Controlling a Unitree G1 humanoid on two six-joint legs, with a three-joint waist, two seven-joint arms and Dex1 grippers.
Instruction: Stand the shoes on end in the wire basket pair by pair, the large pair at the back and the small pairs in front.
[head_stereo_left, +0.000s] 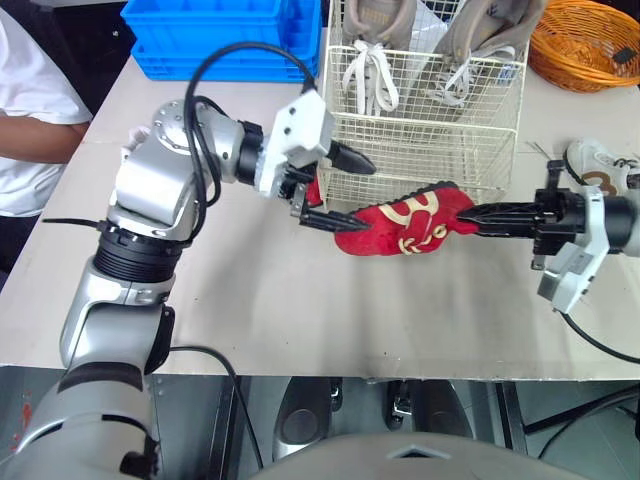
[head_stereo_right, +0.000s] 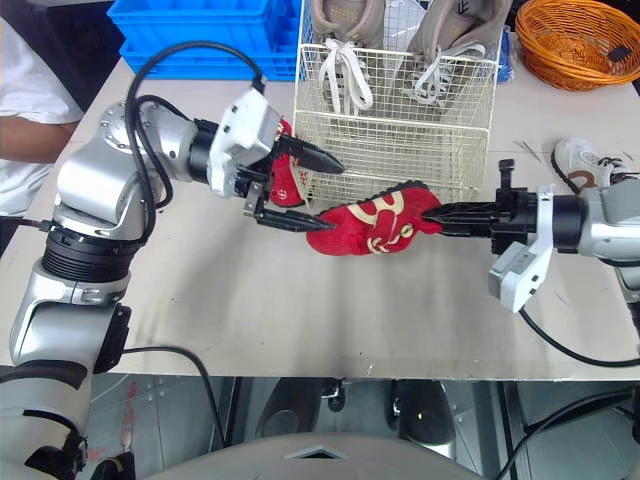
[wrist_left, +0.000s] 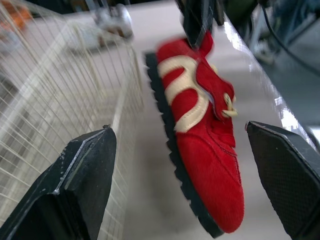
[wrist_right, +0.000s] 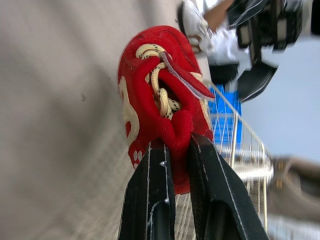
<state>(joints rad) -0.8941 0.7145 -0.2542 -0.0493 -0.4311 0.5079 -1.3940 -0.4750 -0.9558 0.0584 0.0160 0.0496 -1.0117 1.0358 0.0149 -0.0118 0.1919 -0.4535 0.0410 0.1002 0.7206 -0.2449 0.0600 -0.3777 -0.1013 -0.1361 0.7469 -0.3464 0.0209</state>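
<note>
A red shoe (head_stereo_left: 400, 225) with cream stripes and laces hangs just above the table in front of the wire basket (head_stereo_left: 425, 140). My right gripper (head_stereo_left: 470, 215) is shut on its heel collar (wrist_right: 175, 132). My left gripper (head_stereo_left: 356, 196) is open, one finger above and one below the shoe's toe end (wrist_left: 210, 190), not touching it. A second red shoe (head_stereo_right: 285, 178) lies against the basket's front left corner, partly hidden behind my left gripper. Two large beige sneakers (head_stereo_left: 375, 40) stand on end at the back of the basket. A small white shoe (head_stereo_left: 598, 165) lies at the far right.
A blue crate (head_stereo_left: 225, 35) stands at the back left and an orange wicker basket (head_stereo_left: 585, 45) at the back right. A person in a white shirt (head_stereo_left: 30, 110) sits at the table's left edge. The table (head_stereo_left: 300, 310) stretches bare in front of the basket.
</note>
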